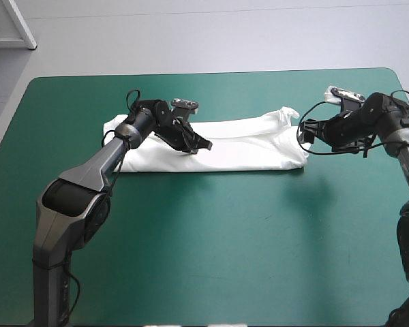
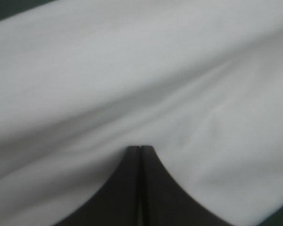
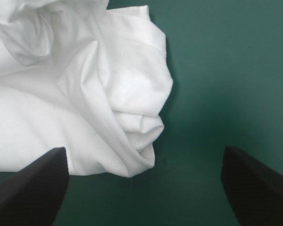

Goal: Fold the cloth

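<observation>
My left tool [image 1: 203,144] is pressed together, tip down on the shirt [image 1: 252,146], which lies as a long folded band across the far half of the worktop [image 1: 225,245]. My right tool [image 3: 144,149] stands spread at the band's bunched right end. I judge it should go low there, take every layer, then pinch and carry that end leftward evenly

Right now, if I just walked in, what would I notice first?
A long white T-shirt lies folded in a strip across the far half of the teal-green table. The left gripper is over the shirt left of its middle, black fingers shut. The right gripper is open at the shirt's bunched right end.
</observation>
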